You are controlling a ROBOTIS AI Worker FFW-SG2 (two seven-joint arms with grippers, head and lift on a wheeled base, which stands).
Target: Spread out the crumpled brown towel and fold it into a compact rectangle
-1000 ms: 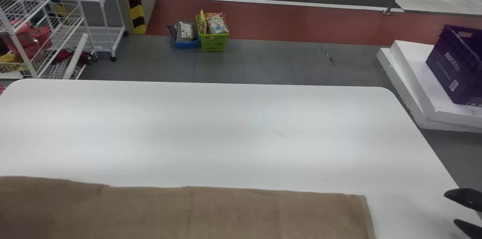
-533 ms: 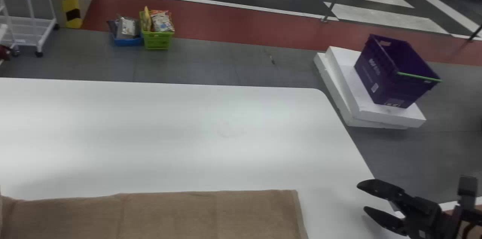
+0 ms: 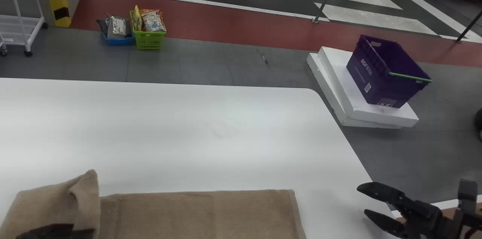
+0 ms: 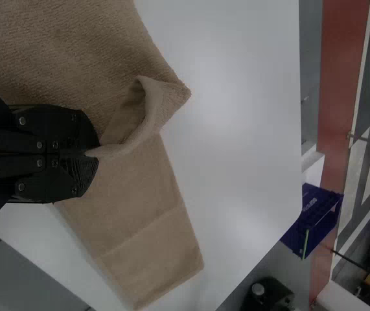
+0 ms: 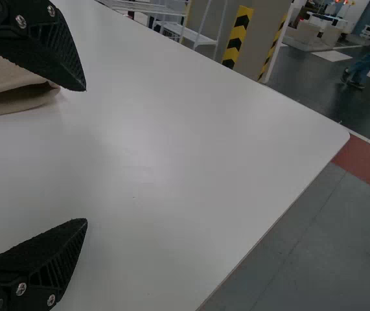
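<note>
In the head view the brown towel (image 3: 196, 212) lies as a long folded strip along the table's near edge, its left part lifted and folded over toward the right. My left gripper (image 3: 84, 231) is at the bottom left, against that raised part. The left wrist view shows the left gripper (image 4: 94, 155) shut on an edge of the towel (image 4: 149, 240), with a loose flap curling beside the fingertips. Right of the towel, my right gripper (image 3: 363, 199) stands open and holds nothing. In the right wrist view, the right gripper (image 5: 86, 155) has its fingers wide apart, near the towel's layered end (image 5: 16, 84).
The white table (image 3: 211, 130) extends beyond the towel. Past its right edge, a purple crate (image 3: 384, 73) stands on white slabs (image 3: 361, 107) on the floor. Green (image 3: 148, 39) and blue (image 3: 118, 40) baskets are behind the table, with a white rack (image 3: 22, 24) at the far left.
The head view has turned rightward. My left gripper and the towel's left part have come into view, that part now lying over toward the right. The right gripper still stands open.
</note>
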